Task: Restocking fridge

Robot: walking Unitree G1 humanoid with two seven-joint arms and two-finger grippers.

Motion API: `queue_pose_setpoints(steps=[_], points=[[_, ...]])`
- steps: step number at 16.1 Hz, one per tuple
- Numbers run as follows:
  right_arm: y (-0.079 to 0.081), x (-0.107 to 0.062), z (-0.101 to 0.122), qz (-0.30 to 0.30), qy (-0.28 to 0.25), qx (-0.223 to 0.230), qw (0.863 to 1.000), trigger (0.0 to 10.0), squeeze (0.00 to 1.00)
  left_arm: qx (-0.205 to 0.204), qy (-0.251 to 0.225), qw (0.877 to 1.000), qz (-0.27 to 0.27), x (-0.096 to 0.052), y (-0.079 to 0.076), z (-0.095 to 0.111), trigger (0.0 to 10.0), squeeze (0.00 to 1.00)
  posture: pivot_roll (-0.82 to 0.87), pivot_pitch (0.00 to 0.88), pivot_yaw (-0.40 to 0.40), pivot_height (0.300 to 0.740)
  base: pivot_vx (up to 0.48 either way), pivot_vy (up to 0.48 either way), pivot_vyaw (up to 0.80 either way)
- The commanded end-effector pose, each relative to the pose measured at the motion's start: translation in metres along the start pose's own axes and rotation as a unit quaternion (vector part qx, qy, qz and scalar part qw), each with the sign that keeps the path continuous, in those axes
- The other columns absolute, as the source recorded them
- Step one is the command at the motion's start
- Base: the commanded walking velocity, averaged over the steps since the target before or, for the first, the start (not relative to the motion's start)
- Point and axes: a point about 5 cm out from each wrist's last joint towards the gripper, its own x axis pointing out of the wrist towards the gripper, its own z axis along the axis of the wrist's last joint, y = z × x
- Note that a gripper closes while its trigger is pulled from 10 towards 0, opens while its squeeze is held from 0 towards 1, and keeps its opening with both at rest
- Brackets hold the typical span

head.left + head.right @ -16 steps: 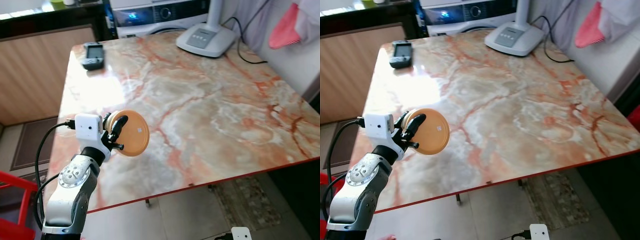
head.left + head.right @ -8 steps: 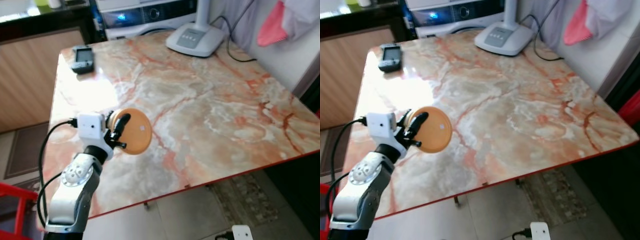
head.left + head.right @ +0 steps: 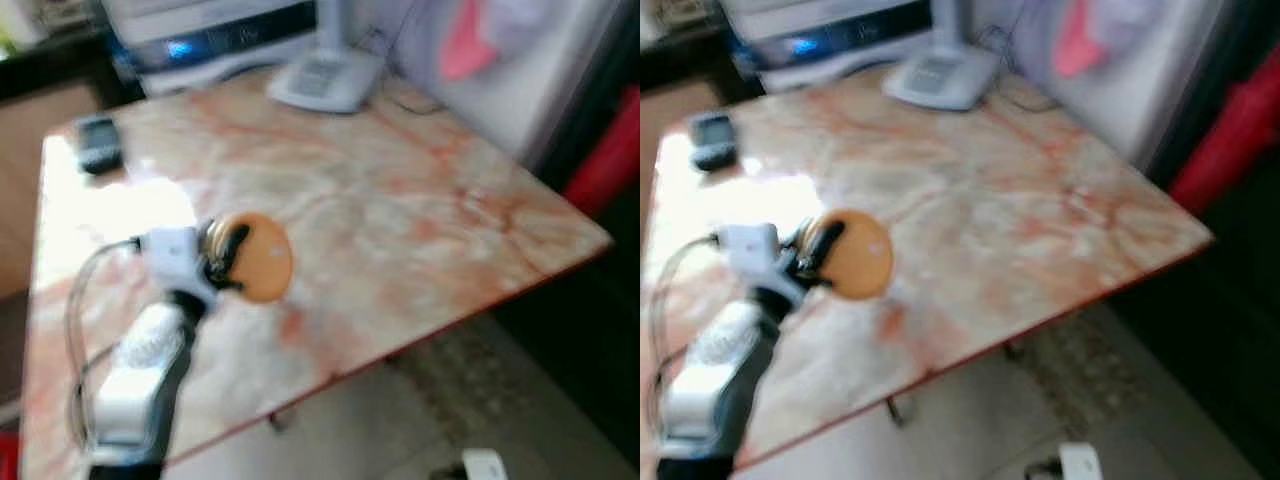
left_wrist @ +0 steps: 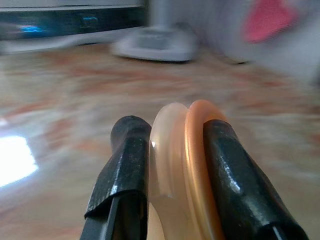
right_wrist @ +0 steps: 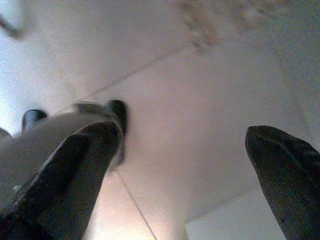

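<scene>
1. The flat round orange-lidded container was held on edge above the near left part of the marble-patterned table with the red rim, not resting on it; that lifted hold suggested it was being carried off for the fridge.
2. The left gripper was clamped across the container's thickness, one black finger on the pale base and the other on the orange lid, a grip that likely kept lid and base together.
3. The right gripper hung idle low over the tiled floor, its fingers spread apart and holding nothing.
4. Farther off, a dark handset lay at the table's far left corner, and a white lamp base stood at its far edge, both well apart from the container.
5. The head views were blurred, probably because the robot was turning or walking.
</scene>
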Motion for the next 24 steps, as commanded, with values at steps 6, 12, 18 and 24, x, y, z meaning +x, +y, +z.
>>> queue_pose_setpoints(steps=[6,12,18,24], points=[[0.003,-0.002,-0.011,0.006,0.018,0.004,1.000,10.0,0.00,0.009,-0.007,1.000,0.006,-0.001,0.005,0.003,10.0,0.00,0.12,0.139,0.038,0.740,0.000,0.000,-0.80],[0.000,-0.003,-0.017,0.006,0.023,0.003,1.000,10.0,0.00,0.007,-0.010,1.000,0.005,-0.001,0.004,0.003,10.0,0.00,0.11,0.141,0.037,0.740,0.000,0.000,-0.80],[0.000,-0.003,-0.016,0.007,0.023,0.001,1.000,10.0,0.00,0.003,-0.009,1.000,0.004,-0.001,0.002,0.001,10.0,0.00,0.11,0.138,0.027,0.740,0.000,0.000,-0.80],[0.011,-0.002,-0.011,0.013,0.020,-0.002,1.000,10.0,0.00,0.002,-0.012,1.000,0.006,-0.002,0.003,0.002,10.0,0.00,0.11,0.139,0.022,0.740,0.000,0.000,-0.80]])
